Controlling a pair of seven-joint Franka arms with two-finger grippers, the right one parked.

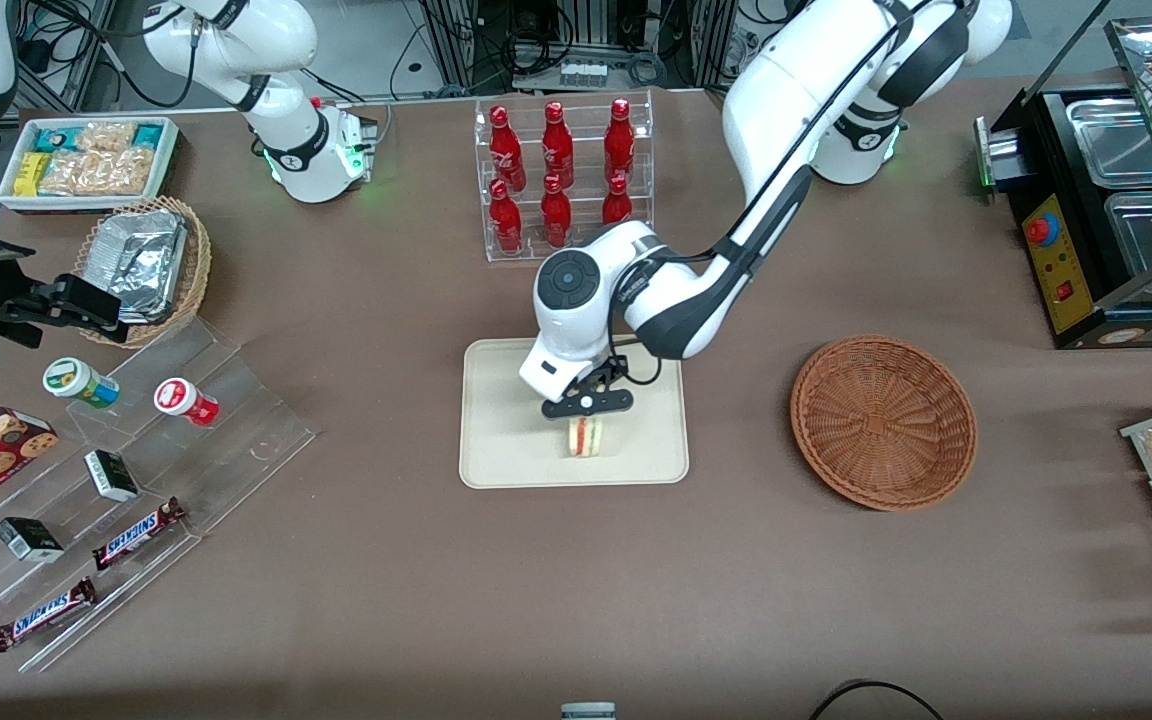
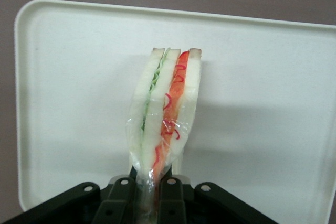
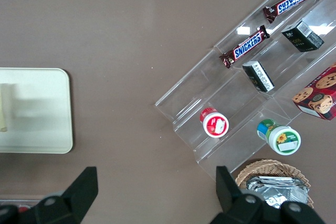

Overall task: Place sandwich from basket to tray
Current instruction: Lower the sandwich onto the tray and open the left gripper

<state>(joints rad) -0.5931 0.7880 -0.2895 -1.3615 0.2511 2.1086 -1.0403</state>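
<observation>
from the front: basket (image 1: 883,421) empty on the tabletop (image 1: 576,580), sandwich (image 1: 584,437) already over the tray (image 1: 496,430), pinched under the hand (image 1: 586,404). from the left wrist: hand (image 2: 154,184) clamped narrow on sandwich (image 2: 165,114), standing on edge against the tray (image 2: 262,77). transfer nearly done; release and retreat left.

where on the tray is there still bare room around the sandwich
The gripper pinches the sandwich near the tray edge nearest the front camera. Bare: the strip toward the parked arm and toward the basket. Crowded only under the wrist.
</observation>
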